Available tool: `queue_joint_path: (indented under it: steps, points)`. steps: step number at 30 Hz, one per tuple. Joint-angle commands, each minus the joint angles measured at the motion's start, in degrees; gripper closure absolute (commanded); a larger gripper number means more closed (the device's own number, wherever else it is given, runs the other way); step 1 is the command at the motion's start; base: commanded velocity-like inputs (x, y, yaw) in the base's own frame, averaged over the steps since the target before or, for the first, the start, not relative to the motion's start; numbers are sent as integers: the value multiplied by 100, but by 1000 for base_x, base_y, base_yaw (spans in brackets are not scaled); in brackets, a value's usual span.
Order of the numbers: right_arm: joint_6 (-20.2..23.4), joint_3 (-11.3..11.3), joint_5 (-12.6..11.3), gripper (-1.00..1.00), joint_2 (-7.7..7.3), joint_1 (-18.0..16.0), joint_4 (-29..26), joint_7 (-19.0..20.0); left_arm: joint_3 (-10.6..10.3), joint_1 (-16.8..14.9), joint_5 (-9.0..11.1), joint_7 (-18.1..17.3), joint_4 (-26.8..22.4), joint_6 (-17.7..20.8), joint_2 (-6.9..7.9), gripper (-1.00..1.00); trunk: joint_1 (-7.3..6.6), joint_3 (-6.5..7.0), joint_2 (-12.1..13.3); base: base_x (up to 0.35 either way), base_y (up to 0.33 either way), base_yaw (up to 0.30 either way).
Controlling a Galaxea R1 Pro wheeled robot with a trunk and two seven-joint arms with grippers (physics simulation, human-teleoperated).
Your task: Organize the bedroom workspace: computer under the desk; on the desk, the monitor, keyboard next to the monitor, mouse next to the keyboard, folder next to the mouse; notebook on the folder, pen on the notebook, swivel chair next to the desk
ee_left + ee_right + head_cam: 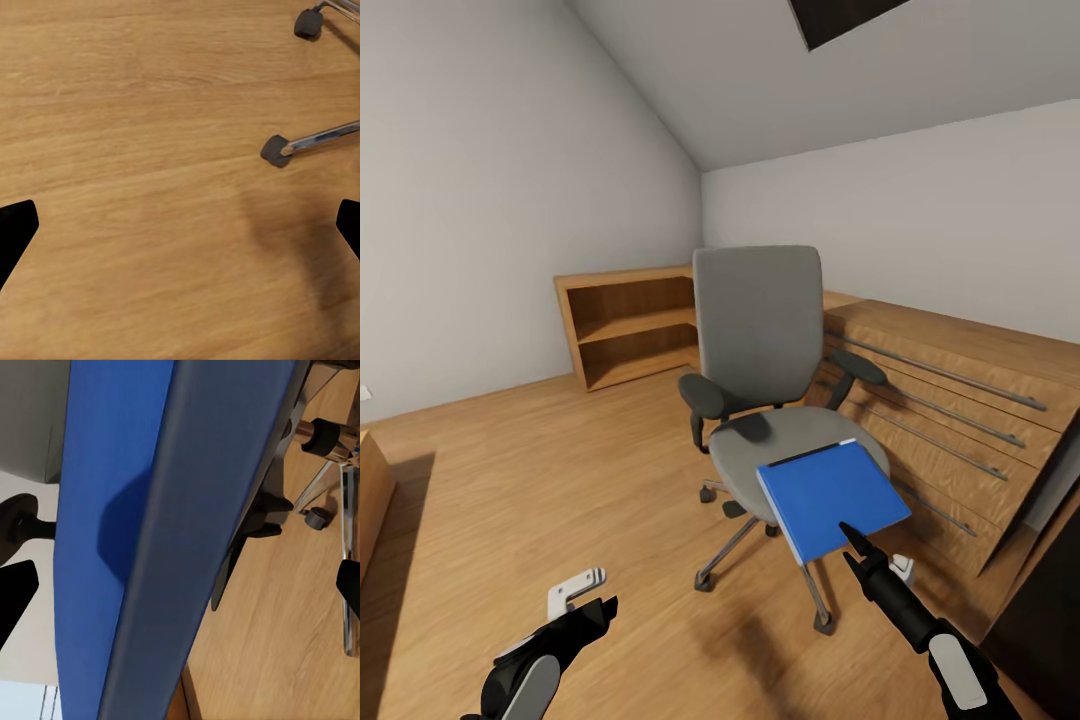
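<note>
The swivel chair (760,320), with grey seat and back and black armrests, stands mid-room on the wooden floor. The bright blue folder (830,495) lies on its seat, overhanging the front edge on the right. My right gripper (853,540) is at the folder's near corner. In the right wrist view the folder (112,510) runs edge-on between the spread fingers of the right gripper (180,585), which is open. Low on the left, my left gripper (600,608) hangs open over bare floor, with a chair caster (276,150) in its wrist view.
A low wooden bookshelf (625,325) stands against the back wall on the left. A wooden dresser (960,400) with long metal handles runs along the right, close behind the chair. Dark furniture (1045,620) fills the lower right corner. Open floor lies on the left.
</note>
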Motion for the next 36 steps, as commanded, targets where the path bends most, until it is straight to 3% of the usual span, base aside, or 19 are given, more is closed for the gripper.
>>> queue_joint_path:
  steps: [1, 19, 20, 36]
  points:
    - [45, -11, -35, -100, 1, -4, 2, 7, -12, -4, 56, 59, -7, 2, 6, -100, -1, -6, -2, 6, 3, 0]
    - [43, -11, -35, -100, 1, -4, 2, 7, -11, -4, 57, 74, -6, 2, 7, -100, -1, -6, -2, 48, 19, 0]
    - [43, -11, -35, 100, 1, -4, 2, 7, -11, -4, 57, 69, -6, 2, 6, -100, -1, -6, -2, 1, 0, 0]
    - [43, -13, -35, 100, 1, -4, 2, 15, -9, -4, 54, 74, -6, 3, 6, -100, -4, 17, -1, 0, 0, 0]
